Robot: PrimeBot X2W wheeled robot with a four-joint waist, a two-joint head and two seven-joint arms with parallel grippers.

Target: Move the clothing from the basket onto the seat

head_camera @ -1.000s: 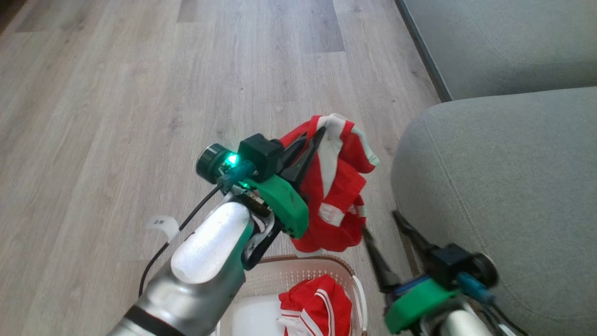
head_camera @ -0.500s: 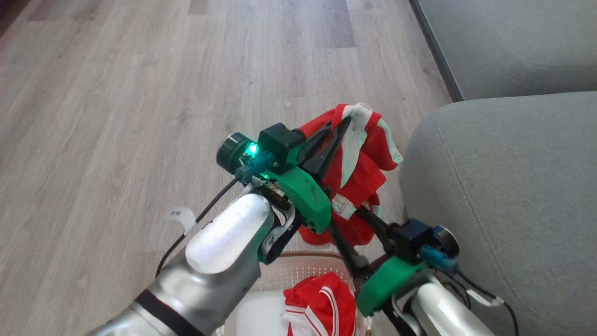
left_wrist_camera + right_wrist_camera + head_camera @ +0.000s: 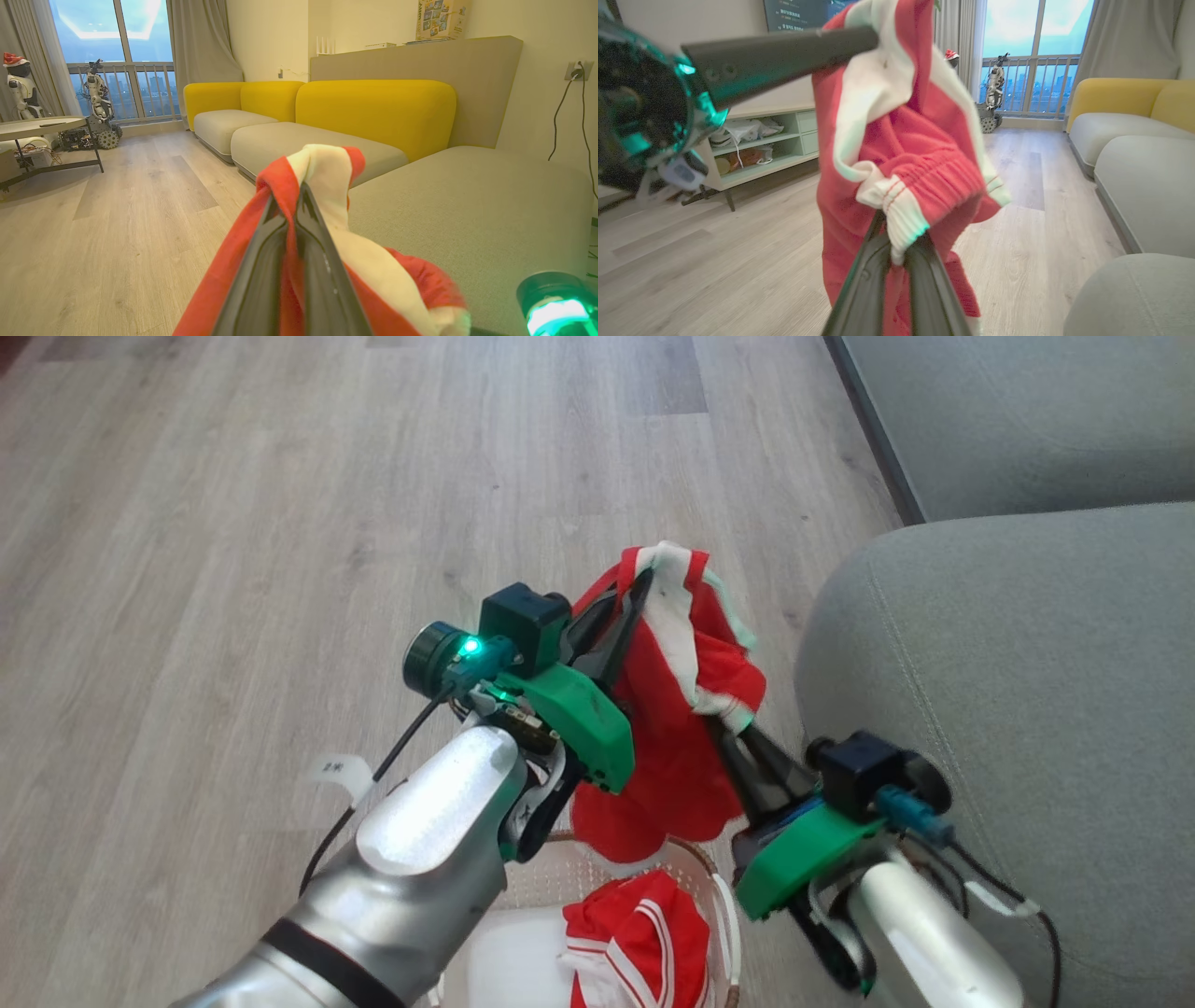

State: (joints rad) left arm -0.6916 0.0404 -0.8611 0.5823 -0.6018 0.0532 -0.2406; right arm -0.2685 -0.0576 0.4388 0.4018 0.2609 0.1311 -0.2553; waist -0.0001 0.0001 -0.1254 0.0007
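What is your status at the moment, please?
Left tool shut on red garment, held above basket. Right tool shut on same garment. Second garment lies in basket. No obstacle seen toward seat.

We see the clothing (image 3: 672, 747) as thin cloth, ribbed at the cuff. Our left forearm (image 3: 420, 840) looks glossy metal, the floor (image 3: 233, 523) matt wood, the seat (image 3: 1027, 663) coarse fabric

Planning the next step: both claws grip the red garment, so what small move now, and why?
Probably carry the red garment right, over the seat: left claw and right claw both pinch it, and it hangs above the basket.
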